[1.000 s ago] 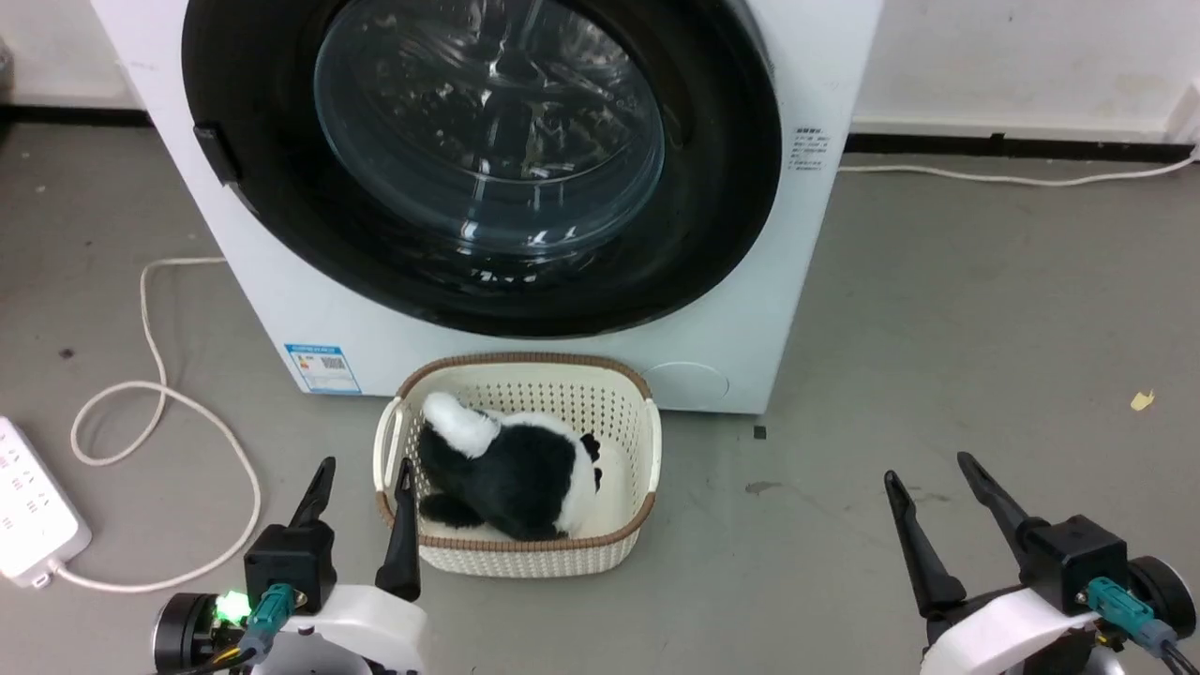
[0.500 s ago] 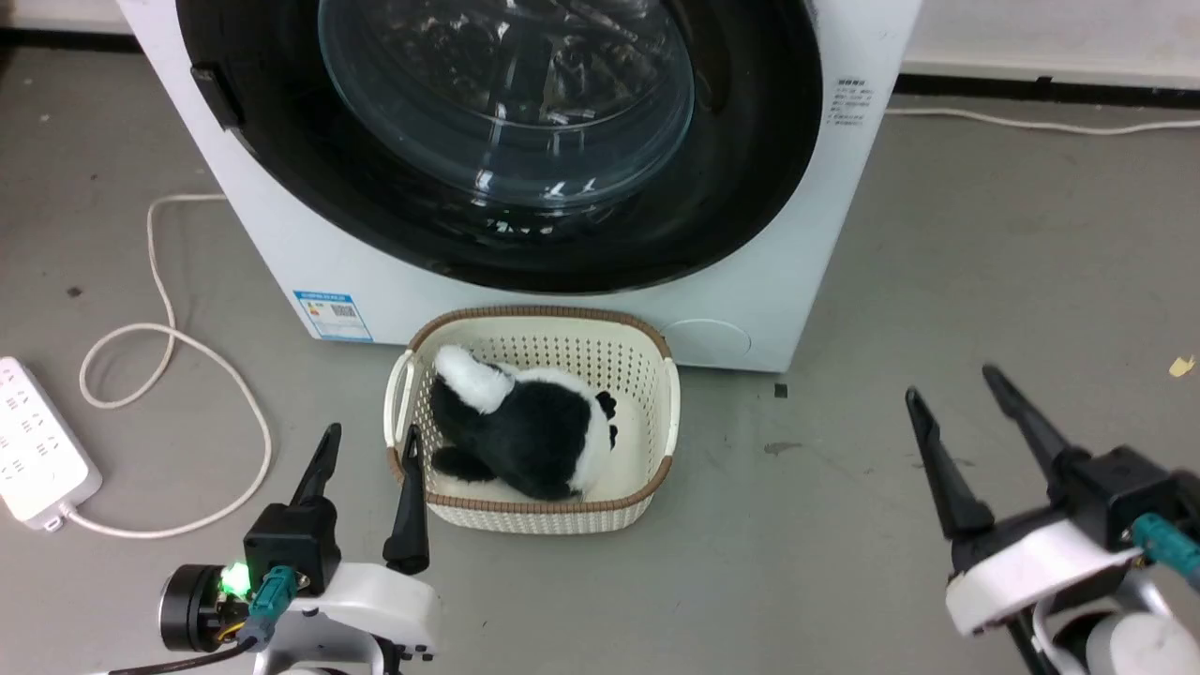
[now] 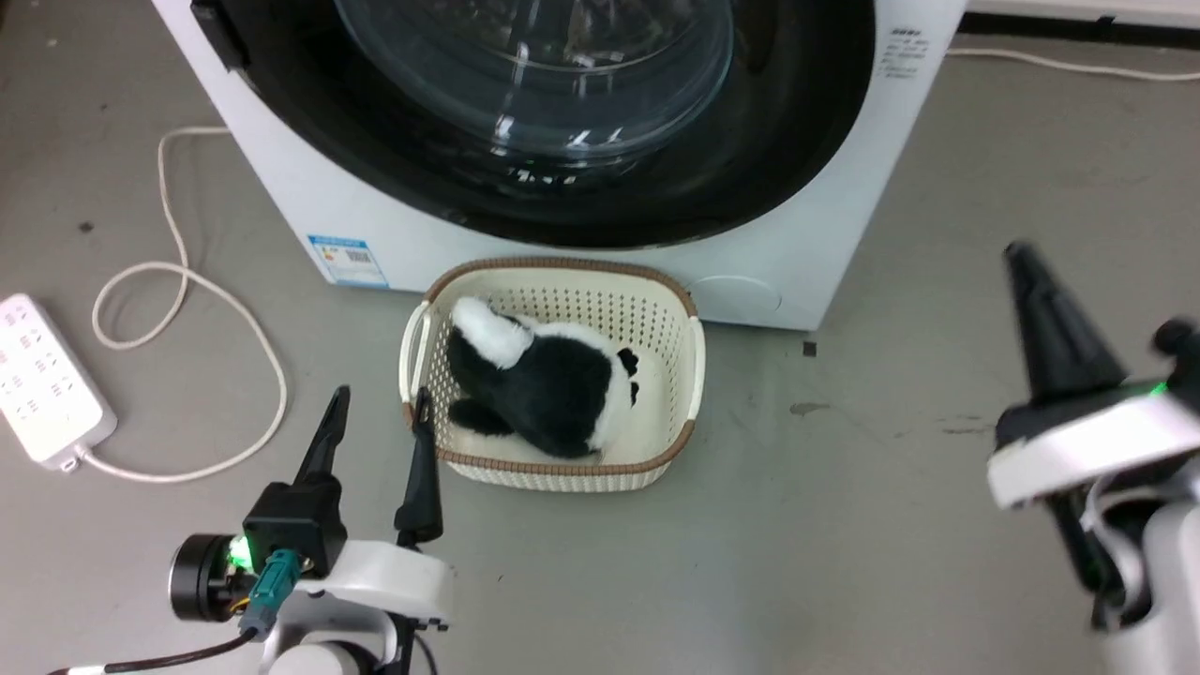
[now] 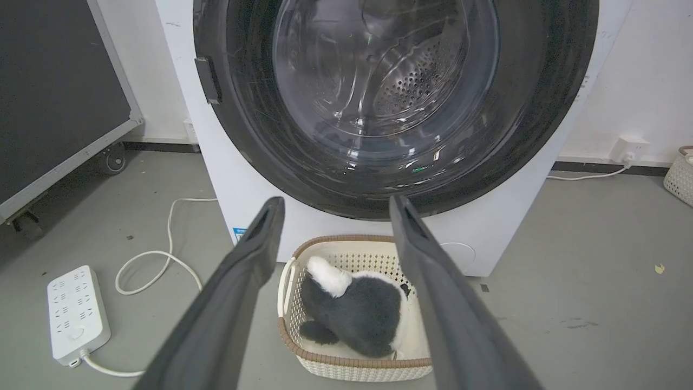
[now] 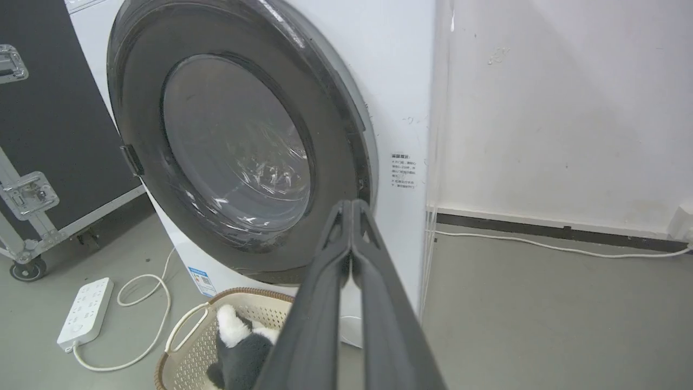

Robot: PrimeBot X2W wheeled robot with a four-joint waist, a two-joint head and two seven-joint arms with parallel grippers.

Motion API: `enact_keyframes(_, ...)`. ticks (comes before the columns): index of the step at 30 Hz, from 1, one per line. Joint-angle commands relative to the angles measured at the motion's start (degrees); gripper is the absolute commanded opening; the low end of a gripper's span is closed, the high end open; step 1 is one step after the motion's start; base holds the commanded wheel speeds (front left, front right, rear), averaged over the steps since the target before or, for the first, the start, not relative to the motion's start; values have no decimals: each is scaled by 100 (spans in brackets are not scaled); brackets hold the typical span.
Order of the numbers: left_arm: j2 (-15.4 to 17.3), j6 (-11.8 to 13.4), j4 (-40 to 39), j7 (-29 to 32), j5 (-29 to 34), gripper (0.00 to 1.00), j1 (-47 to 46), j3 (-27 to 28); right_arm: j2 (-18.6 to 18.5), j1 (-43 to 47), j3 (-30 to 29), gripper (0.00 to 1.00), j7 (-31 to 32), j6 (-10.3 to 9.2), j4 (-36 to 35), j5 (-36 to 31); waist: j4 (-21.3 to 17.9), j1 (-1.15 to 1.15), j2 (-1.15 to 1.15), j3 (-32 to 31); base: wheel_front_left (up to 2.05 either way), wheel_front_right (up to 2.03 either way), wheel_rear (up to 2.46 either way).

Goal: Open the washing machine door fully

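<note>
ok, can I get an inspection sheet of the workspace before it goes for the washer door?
surface: grey floor, lightly marked.
job's things: washing machine upright; washing machine door looks shut, untouched.
clutter: basket on the floor right in front of the machine, black-and-white plush toy inside.
tools: left tool open, empty, beside the basket; right tool shut, empty, pointing at the door's right edge.
cables: power strip with looped white cord at left; second white cable along the wall at right.
surroundings: white wall; black wheeled case left of the machine.
</note>
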Motion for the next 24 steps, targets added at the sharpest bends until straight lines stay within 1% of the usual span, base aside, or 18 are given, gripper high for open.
enact_keyframes(1,5,52,-42,-68,-53,100,-123,-51,-74,-241,-59,0,63,-2,19,197,64,-1,0,89,0,0,0)
enact_keyframes(8,6,144,-83,-152,-172,100,-253,-182,-117,-897,-281,0,367,-3,203,730,224,-1,0,331,0,0,0)
enact_keyframes(14,6,208,-114,-224,-251,100,-343,-273,-2,-1576,-488,0,734,-3,540,1158,334,-1,0,540,0,0,0)
enact_keyframes(18,7,242,-129,-271,-291,100,-404,-328,94,-2029,-665,0,1000,-3,861,1402,404,-1,0,675,0,0,0)
enact_keyframes(24,7,268,-153,-343,-316,100,-468,-363,229,-2761,-1068,0,1622,-3,1557,1791,519,-1,0,883,0,0,0)
